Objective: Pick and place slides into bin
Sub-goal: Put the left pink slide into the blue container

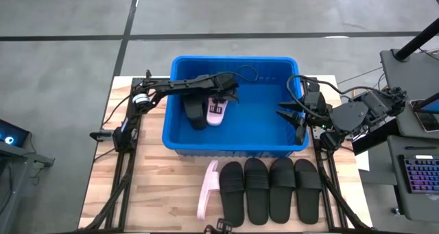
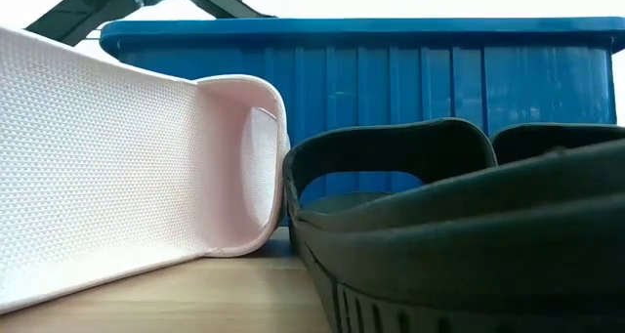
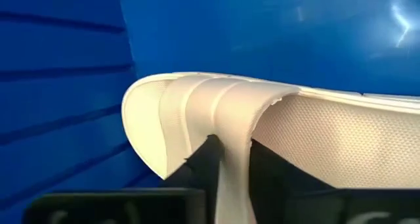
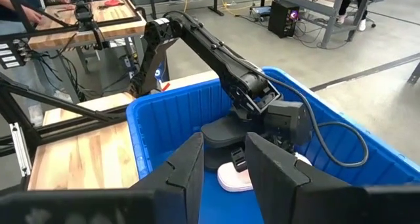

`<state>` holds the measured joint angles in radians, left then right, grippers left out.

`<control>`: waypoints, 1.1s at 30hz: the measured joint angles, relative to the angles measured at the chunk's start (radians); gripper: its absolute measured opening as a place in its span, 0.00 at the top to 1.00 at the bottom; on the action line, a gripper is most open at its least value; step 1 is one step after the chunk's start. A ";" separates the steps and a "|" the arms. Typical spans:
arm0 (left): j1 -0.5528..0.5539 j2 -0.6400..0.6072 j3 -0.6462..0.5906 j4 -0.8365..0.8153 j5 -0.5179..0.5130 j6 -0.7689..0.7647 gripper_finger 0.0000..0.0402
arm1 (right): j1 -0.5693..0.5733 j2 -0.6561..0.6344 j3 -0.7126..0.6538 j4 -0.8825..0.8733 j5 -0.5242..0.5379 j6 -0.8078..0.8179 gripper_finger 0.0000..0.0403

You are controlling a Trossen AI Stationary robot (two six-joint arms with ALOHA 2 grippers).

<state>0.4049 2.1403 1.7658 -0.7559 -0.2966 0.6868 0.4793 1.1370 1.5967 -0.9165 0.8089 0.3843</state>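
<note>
The blue bin (image 1: pixel 233 146) stands mid-table. My left gripper (image 1: pixel 221 101) is inside it, shut on a pale pink slide (image 1: pixel 216 112), which also shows in the left wrist view (image 3: pixel 197 106) and the right wrist view (image 4: pixel 237 178). A black slide (image 1: pixel 194 113) lies in the bin beside it. My right gripper (image 1: pixel 296 119) is open and empty over the bin's right end. On the table near the bin, the other pale pink slide (image 1: pixel 208 189) stands on its side edge. Next to it, several black slides (image 1: pixel 269 191) lie flat in a row. My left gripper pinches the pale slide's wide strap (image 3: pixel 231 129) between its two fingers (image 3: pixel 205 163), one on each face of the strap at its edge. The fingers come from above, pointing down into the bin. I cannot tell whether the slide is lifted clear or rests on the bin floor.
The bin's near wall (image 2: pixel 391 89) rises right behind the row of slides. Arm frames and cables run along both table sides (image 1: pixel 127 134). A keyboard and equipment (image 1: pixel 415 172) stand off the table's right. Bare wood lies at the near left (image 1: pixel 158 193).
</note>
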 joint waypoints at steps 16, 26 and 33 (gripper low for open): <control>-0.009 0.000 0.031 -0.066 -0.087 -0.290 0.99 | 0.000 0.000 0.000 0.000 0.000 -0.001 0.76; -0.004 0.000 0.024 -0.061 -0.173 -0.376 1.00 | 0.000 0.000 0.000 0.000 0.000 -0.002 0.79; -0.001 0.000 0.006 -0.017 -0.202 -0.360 1.00 | 0.000 0.000 0.000 0.000 -0.003 0.000 0.78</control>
<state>0.4042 2.1403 1.7718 -0.7732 -0.4982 0.3267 0.4793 1.1370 1.5967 -0.9161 0.8063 0.3844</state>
